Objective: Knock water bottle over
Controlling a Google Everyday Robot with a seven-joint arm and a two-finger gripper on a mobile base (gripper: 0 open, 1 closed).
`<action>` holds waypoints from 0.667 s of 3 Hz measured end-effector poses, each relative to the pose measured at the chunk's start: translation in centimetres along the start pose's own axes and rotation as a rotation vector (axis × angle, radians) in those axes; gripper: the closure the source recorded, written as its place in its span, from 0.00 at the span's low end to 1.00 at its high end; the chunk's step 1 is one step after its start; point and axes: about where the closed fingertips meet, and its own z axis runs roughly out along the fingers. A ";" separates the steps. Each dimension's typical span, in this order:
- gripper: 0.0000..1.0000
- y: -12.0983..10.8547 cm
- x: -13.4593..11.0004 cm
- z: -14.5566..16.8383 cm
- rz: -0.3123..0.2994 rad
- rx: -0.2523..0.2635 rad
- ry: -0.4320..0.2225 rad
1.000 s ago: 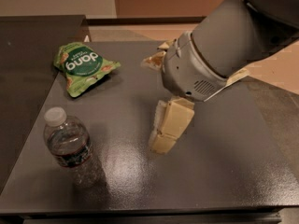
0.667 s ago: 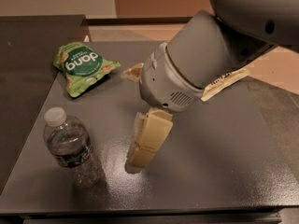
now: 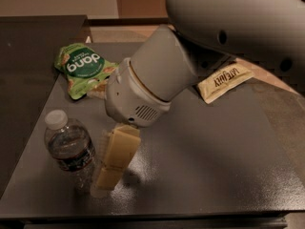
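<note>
The water bottle (image 3: 70, 149) stands upright near the front left corner of the dark grey table (image 3: 205, 161). It is clear crinkly plastic with a white cap and a dark label band. My gripper (image 3: 113, 163) hangs down from the large grey wrist (image 3: 143, 97), its pale yellow tip well above the table surface. It is directly right of the bottle, at the height of the bottle's upper half, very near or just touching it. Nothing shows in the gripper.
A green snack bag (image 3: 81, 67) lies at the back left of the table, partly behind my wrist. A pale yellow packet (image 3: 224, 81) lies at the back right under my arm. The table's front edge runs just below the bottle. A darker surface (image 3: 28, 56) adjoins on the left.
My arm has swung left and forward, bringing the gripper from mid-table to right beside the bottle. The bottle still stands upright in the same spot.
</note>
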 end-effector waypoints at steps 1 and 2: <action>0.00 0.2 -1.9 1.3 -0.024 -0.041 -0.040; 0.18 0.5 -2.7 2.6 -0.041 -0.062 -0.057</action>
